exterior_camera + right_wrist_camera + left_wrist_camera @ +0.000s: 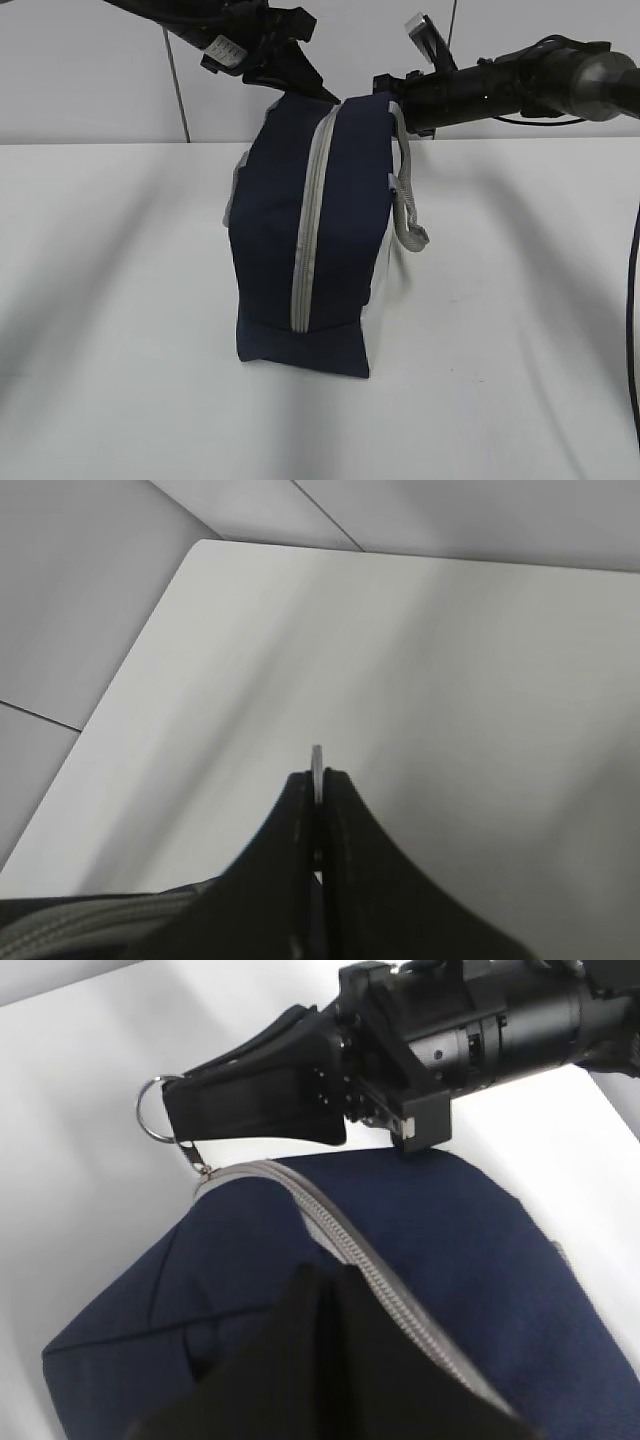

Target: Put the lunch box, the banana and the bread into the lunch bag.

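The bag point(310, 230) is seen standing on end in the middle of the table point(520, 350), its zipper point(305, 240) running down the near face and apparently fully closed. The right gripper point(175, 1120) is shown clamped on the ring pull point(150, 1110) at the top end of the zipper; in its own wrist view the ring's edge is seen pinched between the closed fingers point(300, 830). The left gripper point(330, 1290) is pressed shut at the bag's top, on the dark fabric beside the zipper, though whether cloth is actually caught there cannot be told. The lunch box, banana and bread are not seen in any view, so their places cannot be given. The step in hand is judged to be closing the bag. Several failures could follow: the thin ring could slip out of the pads if it is pulled at an angle to the track; the whole bag could be dragged or toppled if the left hold is too weak to brace it, since it stands tall on a narrow base; and the slider could jam where the zipper bends over the corner
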